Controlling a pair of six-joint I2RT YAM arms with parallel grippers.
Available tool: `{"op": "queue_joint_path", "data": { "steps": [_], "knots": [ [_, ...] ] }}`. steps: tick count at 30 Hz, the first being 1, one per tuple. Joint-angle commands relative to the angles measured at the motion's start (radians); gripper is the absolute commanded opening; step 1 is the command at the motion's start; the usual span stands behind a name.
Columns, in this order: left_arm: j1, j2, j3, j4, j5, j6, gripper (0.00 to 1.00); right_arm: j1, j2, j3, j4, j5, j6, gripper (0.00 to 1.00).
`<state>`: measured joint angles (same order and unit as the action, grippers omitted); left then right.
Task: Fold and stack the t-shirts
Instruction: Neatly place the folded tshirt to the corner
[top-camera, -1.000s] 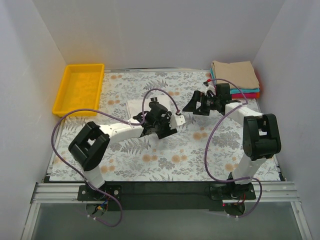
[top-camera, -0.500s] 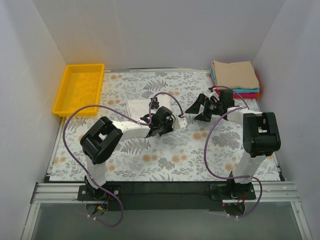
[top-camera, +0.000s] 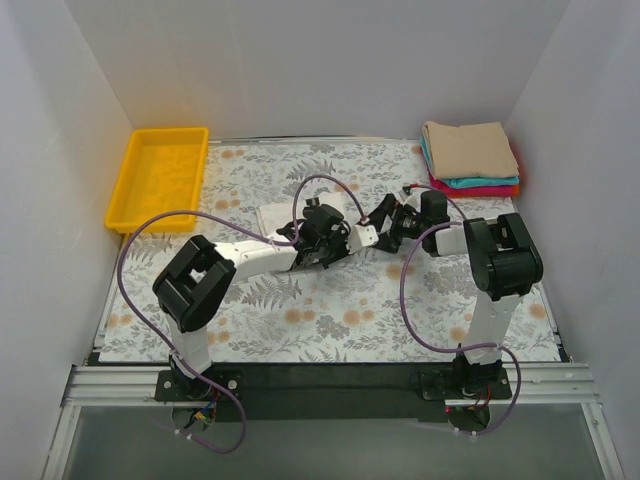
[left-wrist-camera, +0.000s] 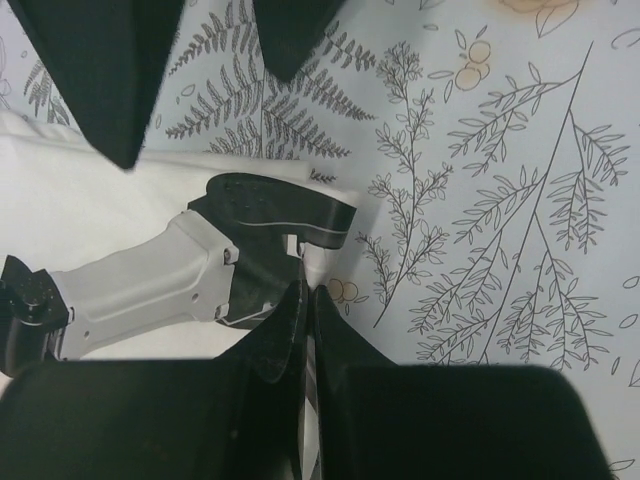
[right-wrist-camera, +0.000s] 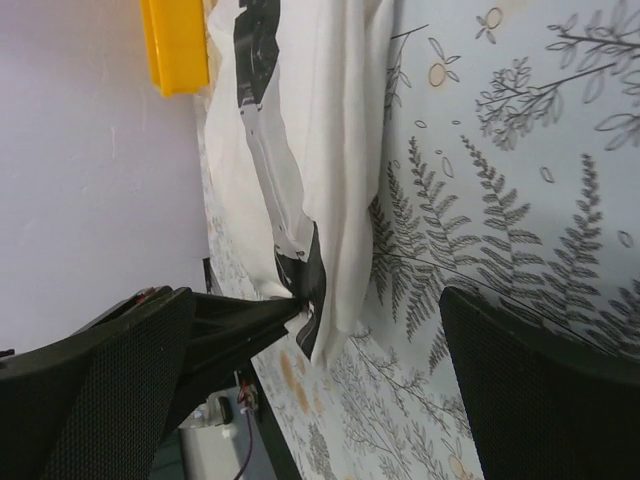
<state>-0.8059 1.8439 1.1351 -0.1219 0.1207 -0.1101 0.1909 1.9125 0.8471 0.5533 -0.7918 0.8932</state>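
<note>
Four t-shirts: one plain white, three coloured and folded, all soft limp cloth.
White t-shirt: mid-table on the cover, partly under the left arm. The cloth is thin and creased, and its edge is drawn into long soft folds in the right wrist view.
Folded stack: tan on top, then teal, then red. They are neat flat rectangles at the far right corner, well apart from the white one.
Left gripper: dark fingers pressed together with a sliver of white cloth caught in the seam, so it looks to be pinching the white shirt's edge.
Right gripper: fingers spread wide, their pads finely meshed. It sits just beside the left one.
Table cover: pale and flat, printed with grey ferns and orange blossoms.
Tray: glossy yellow, rectangular, with a raised rim, at the far left.
Cables: purple, looping off both arms.
Since half a second ago: the right gripper has come in from nearer the stack to meet the left one, and the left arm now covers more of the white shirt.
</note>
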Motion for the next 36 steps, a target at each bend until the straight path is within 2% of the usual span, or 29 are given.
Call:
{"op": "queue_joint_path", "data": {
  "steps": [1,14,18,26,36],
  "knots": [
    [0.011,-0.068,0.054,-0.005,0.045,-0.034,0.0,0.036,0.022,0.015,0.149,0.012,0.088,0.98],
    [0.02,-0.078,0.121,-0.019,0.083,-0.099,0.0,0.133,0.097,0.109,0.152,0.107,0.171,0.98],
    [0.02,-0.068,0.123,-0.019,0.094,-0.132,0.0,0.134,0.135,0.155,0.154,0.167,0.185,0.95],
    [0.02,-0.045,0.13,-0.005,0.094,-0.158,0.0,0.179,0.221,0.202,0.188,0.187,0.219,0.81],
    [0.033,0.002,0.153,0.011,0.079,-0.192,0.0,0.206,0.224,0.181,0.194,0.21,0.217,0.76]
  ]
}}
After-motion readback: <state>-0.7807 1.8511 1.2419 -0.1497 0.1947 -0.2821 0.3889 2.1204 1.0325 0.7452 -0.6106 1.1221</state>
